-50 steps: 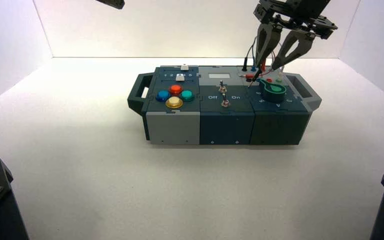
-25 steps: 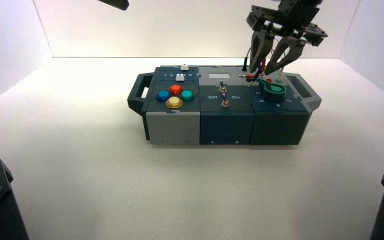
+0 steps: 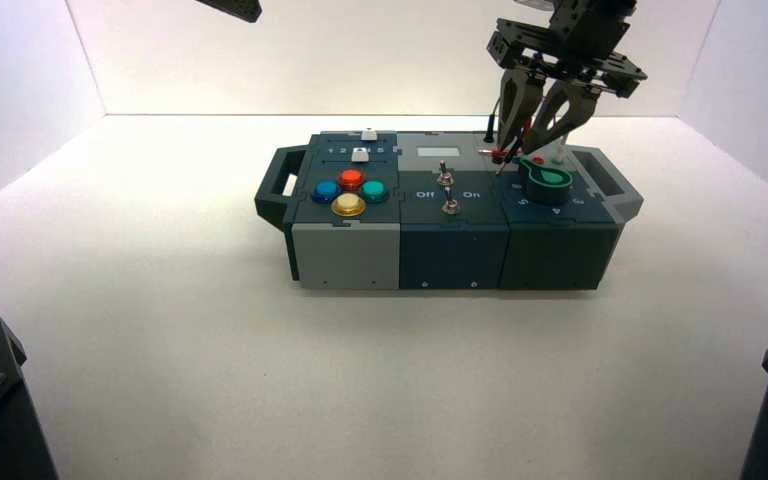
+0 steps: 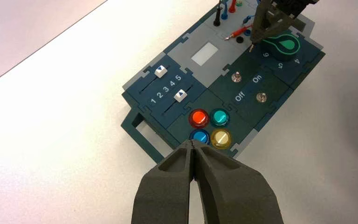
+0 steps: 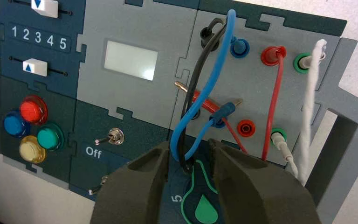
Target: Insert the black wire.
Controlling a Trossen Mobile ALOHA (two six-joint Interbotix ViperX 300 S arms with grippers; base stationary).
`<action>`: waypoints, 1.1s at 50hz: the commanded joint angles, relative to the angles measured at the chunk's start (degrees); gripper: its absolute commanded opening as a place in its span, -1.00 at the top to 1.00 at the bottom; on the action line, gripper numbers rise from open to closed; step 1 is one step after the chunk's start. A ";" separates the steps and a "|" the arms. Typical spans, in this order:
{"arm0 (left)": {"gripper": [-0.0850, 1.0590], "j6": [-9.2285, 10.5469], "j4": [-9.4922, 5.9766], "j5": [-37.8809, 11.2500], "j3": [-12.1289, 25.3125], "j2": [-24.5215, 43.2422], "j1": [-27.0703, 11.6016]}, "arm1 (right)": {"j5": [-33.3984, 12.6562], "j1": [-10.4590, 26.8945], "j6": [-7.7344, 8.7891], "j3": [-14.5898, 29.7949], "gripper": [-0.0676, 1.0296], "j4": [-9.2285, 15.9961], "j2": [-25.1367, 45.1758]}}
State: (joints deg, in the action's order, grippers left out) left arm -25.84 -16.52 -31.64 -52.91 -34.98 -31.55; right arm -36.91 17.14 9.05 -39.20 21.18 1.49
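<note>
1. Box: in the back row of sockets, a black plug sits in black, a blue plug in blue, a red plug in red and a white plug in green. A second white plug is seated in the front green socket.
2. Loose red plug and loose blue plug are lying across the panel by the front sockets.
3. Black wire: thin, dark, looped from the back black socket toward the green knob, alongside the blue wire.
4. Right gripper: poised over the knob side, fingers spread, both wires passed between them. Firm grip on black: cannot tell.
5. Left gripper: parked off the box's left, fingers together.
</note>
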 commanded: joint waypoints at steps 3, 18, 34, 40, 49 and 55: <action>0.91 -0.35 -0.18 0.53 1.14 -0.18 -0.18 | 0.09 0.26 0.35 1.41 0.25 0.09 -0.70; 0.91 -0.35 -0.18 0.53 1.05 -0.18 -0.18 | -0.09 0.26 0.35 1.58 0.79 -0.18 -0.88; 0.91 -0.35 -0.79 0.44 1.14 -0.70 -0.26 | -1.85 0.35 1.76 1.93 0.92 -0.70 -2.64; 0.91 -0.26 -0.79 0.44 1.14 -0.35 -0.18 | -1.93 1.32 1.76 2.11 0.92 -2.11 -3.96; 0.91 -0.35 -0.79 0.44 1.14 -0.18 -0.18 | -1.76 3.87 1.58 2.64 0.92 -3.87 -5.10; 0.91 -0.26 -0.79 0.44 1.14 -0.18 -0.18 | -1.41 5.80 1.14 3.08 0.92 -5.98 -5.54</action>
State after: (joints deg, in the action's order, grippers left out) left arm -25.84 -17.23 -31.55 -52.91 -34.98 -31.55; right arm -38.85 22.06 10.46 -37.88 16.44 -2.29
